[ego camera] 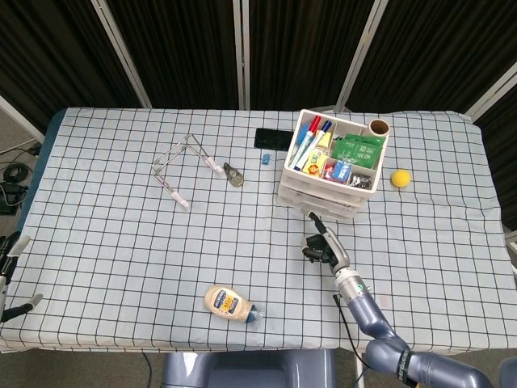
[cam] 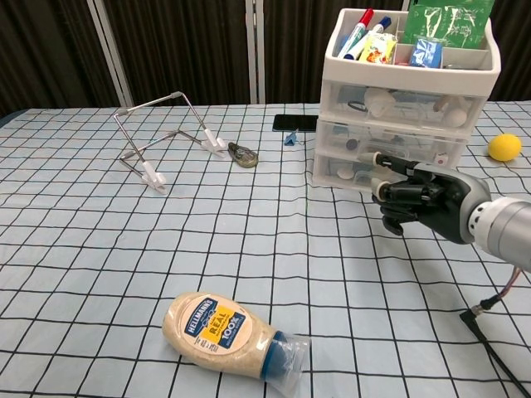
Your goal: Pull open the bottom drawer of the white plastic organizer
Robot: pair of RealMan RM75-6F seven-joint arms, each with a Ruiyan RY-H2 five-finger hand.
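Observation:
The white plastic organizer (ego camera: 329,174) (cam: 406,108) stands at the back right of the table, with pens and packets in its top tray. Its bottom drawer (cam: 344,172) (ego camera: 319,206) looks closed. My right hand (cam: 423,199) (ego camera: 320,245) hovers just in front of that drawer, most fingers curled in. One finger (cam: 386,157) stretches out, its tip at the drawer front near the top edge of the bottom drawer. Nothing is in its grasp. My left hand (ego camera: 12,275) shows only at the far left edge of the head view, fingers apart and holding nothing.
A mayonnaise bottle (cam: 224,327) lies on its side near the front edge. A bent wire stand (cam: 162,137), a small metal item (cam: 243,154) and a black phone (cam: 294,123) lie further back. A yellow ball (cam: 504,147) sits right of the organizer. A black cable (cam: 489,332) trails under my right arm.

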